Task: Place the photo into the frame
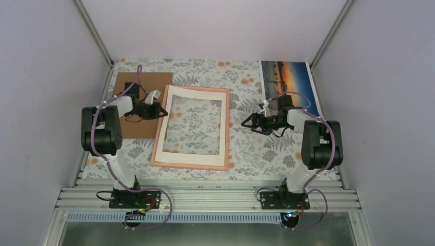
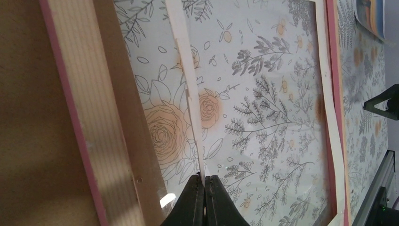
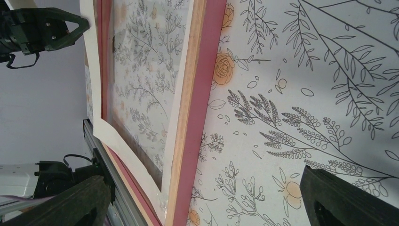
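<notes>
Top view first. My left end effector [image 1: 163, 110] is pressed together right at the left edge of the white mat [image 1: 163, 141], which lies crooked on the pink frame [image 1: 190, 165]. The frame sits on the flowery tabletop [image 1: 256, 154] between my two end effectors, and there's a brown cardboard sheet [image 1: 149, 82] right beside it on my left one's side. My right end effector [image 1: 246, 123] is spread wide, just off the frame's right edge. The photo [image 1: 288, 82] lies beyond it at the far right corner of the tabletop, well apart from the frame.

Left wrist cam: fingertips [image 2: 195, 197] are shut tight, pinching the white mat's thin strip, which runs straight out from them over the glass [image 2: 263, 94]. A sliver of the photo [image 2: 371, 16] shows way past the frame's far side.

Right wrist cam: fingers [image 3: 348, 197] are far apart, with flowered tabletop and the frame's near edge [image 3: 207, 94] between them. The white mat's far side looks raised near my left end effector [image 3: 56, 28].
</notes>
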Available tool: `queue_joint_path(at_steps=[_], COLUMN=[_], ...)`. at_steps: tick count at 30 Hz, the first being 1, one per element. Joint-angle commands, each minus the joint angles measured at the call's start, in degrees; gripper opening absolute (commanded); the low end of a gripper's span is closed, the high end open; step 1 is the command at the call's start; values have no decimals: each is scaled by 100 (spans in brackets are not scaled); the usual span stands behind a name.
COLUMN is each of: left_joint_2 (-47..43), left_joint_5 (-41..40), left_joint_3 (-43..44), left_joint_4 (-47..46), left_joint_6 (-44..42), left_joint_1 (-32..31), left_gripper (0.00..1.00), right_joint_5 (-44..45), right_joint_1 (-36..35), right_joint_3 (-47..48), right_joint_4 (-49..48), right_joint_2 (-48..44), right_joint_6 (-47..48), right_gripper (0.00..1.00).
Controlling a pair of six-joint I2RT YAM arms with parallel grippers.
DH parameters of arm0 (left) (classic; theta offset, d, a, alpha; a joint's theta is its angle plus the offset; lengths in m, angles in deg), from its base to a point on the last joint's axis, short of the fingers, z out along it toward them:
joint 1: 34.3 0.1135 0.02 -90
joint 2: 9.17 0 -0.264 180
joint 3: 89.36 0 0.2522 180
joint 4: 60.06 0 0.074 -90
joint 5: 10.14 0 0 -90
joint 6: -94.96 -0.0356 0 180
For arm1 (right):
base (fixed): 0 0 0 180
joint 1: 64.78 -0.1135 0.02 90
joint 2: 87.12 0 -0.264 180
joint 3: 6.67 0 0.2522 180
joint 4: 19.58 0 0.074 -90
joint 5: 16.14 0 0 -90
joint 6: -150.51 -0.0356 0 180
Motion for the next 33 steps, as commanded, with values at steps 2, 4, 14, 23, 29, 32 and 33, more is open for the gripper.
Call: queue_joint_path(at_steps=[2, 4, 14, 23, 29, 32, 33], left_joint_2=[-126, -97, -552, -1623, -1855, -2043, -2091], left_joint_5=[11, -33, -1563, -3080, -3615, -3950, -4105], left_joint_3=[-114, -108, 87, 6, 476, 705, 767], left_joint_4=[-172, -211, 97, 192, 242, 71, 32], left_joint_6=[-42, -10, 148, -93, -336, -464, -539], left_joint_1=[-64, -92, -383, -844, -1047, -1150, -1181], left_gripper=[2, 2, 38, 90, 100, 100, 100], right_joint_5=[5, -7, 122, 850, 2108, 2672, 2861], right_joint_1=[-38, -37, -29, 98, 266, 374, 408], right_joint_3=[82, 90, 224, 1120, 1240, 1185, 1128], right_joint_4=[-21, -31, 94, 984, 1146, 1091, 1032], right_joint_2=[-154, -154, -414, -948, -1574, -1842, -1930], right_joint_6=[111, 104, 225, 1960, 3526, 4180, 4390], right_gripper=[100, 100, 100, 100, 100, 100, 100])
